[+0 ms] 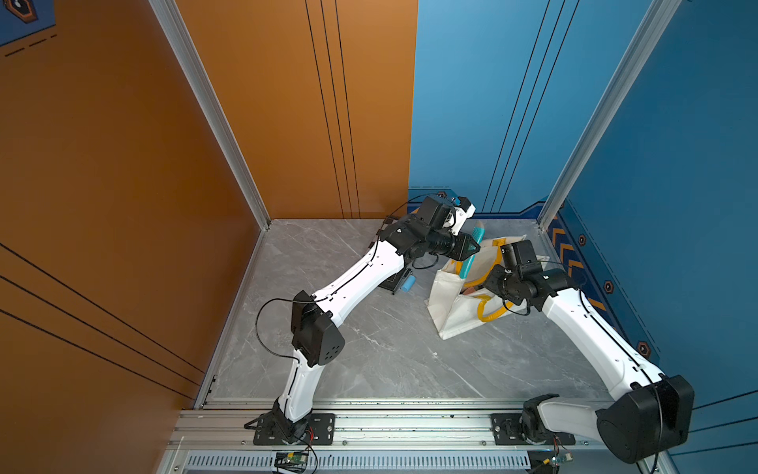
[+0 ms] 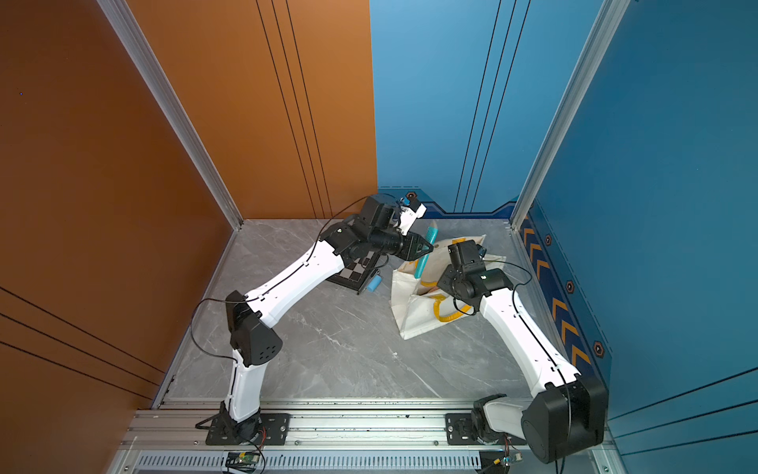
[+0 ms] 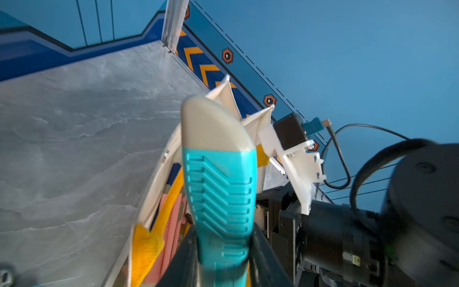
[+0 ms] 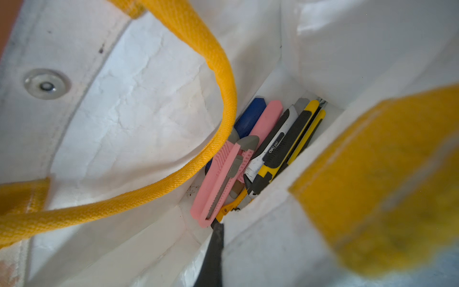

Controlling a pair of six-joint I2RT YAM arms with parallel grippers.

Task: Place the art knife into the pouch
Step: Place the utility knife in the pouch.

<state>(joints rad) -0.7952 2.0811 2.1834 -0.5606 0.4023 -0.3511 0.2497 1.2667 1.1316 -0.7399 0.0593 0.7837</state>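
A teal art knife (image 1: 469,262) (image 2: 423,264) with a grey end hangs tilted over the mouth of the pouch (image 1: 453,314) (image 2: 412,318). My left gripper (image 1: 473,248) (image 2: 426,247) (image 3: 223,248) is shut on the middle of the knife (image 3: 219,188). The pouch is a cream-white bag with yellow handles (image 4: 198,37) and stands open at the back right. My right gripper (image 4: 219,231) reaches into the pouch's mouth and is shut on its fabric edge. A pink knife (image 4: 223,174) and several other knives lie at the bottom of the pouch (image 4: 149,99).
A black-and-white chessboard (image 2: 357,273) lies left of the pouch, partly under my left arm, with a blue cylinder (image 1: 408,284) (image 2: 374,283) beside it. The back wall and the blue right wall (image 1: 594,266) stand close to the pouch.
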